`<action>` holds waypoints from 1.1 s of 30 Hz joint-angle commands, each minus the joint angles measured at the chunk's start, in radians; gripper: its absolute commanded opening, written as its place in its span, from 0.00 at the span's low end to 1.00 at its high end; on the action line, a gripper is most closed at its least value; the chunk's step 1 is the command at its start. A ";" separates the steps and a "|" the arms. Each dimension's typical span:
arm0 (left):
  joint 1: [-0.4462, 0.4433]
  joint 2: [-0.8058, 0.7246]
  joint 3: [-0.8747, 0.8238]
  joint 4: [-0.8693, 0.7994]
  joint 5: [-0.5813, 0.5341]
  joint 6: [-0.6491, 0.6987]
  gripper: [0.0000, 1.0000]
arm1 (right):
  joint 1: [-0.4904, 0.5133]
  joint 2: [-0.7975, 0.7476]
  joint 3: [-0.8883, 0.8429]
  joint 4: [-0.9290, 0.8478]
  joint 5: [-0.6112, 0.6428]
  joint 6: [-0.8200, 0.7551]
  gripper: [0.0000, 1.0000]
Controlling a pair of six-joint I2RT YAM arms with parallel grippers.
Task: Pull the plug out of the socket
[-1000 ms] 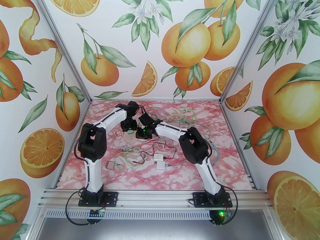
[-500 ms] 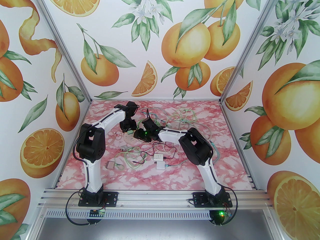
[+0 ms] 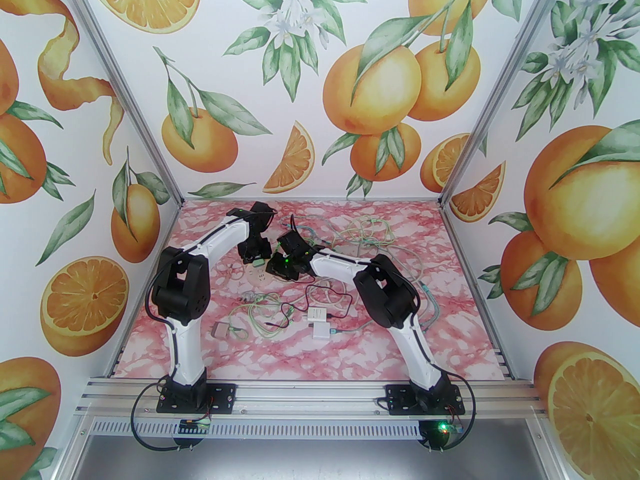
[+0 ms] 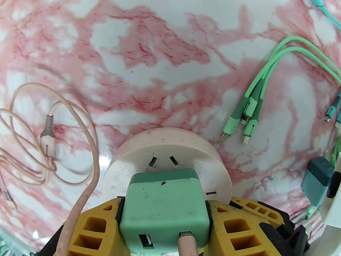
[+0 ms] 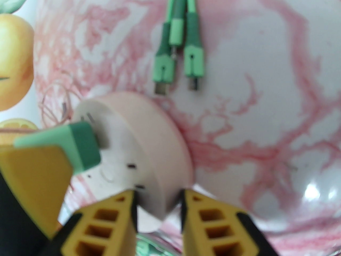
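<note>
The left fingers (image 4: 110,209) grasp the green plug (image 4: 162,204); the right fingers (image 5: 122,207) pinch the socket (image 5: 149,143). If that pinch slips, the socket could lift too.

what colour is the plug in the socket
The plug is mint green with a darker green band, clearest in the left wrist view.

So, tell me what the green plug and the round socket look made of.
The plug looks like moulded plastic: matte mint green, rounded edges, dark scuff specks. The socket is probably hard plastic too: smooth, pale pinkish white, cleanly cut slots.
</note>
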 commanded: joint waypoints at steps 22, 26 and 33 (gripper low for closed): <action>0.176 0.029 0.228 -0.087 0.112 0.134 0.10 | 0.032 0.039 0.141 -0.273 0.138 -0.194 0.50; 0.238 0.022 0.187 0.063 0.175 0.124 0.10 | 0.032 -0.023 0.180 -0.270 0.166 -0.251 0.61; 0.252 0.041 0.134 0.359 0.115 0.201 0.13 | 0.029 -0.141 0.136 -0.242 0.172 -0.262 1.00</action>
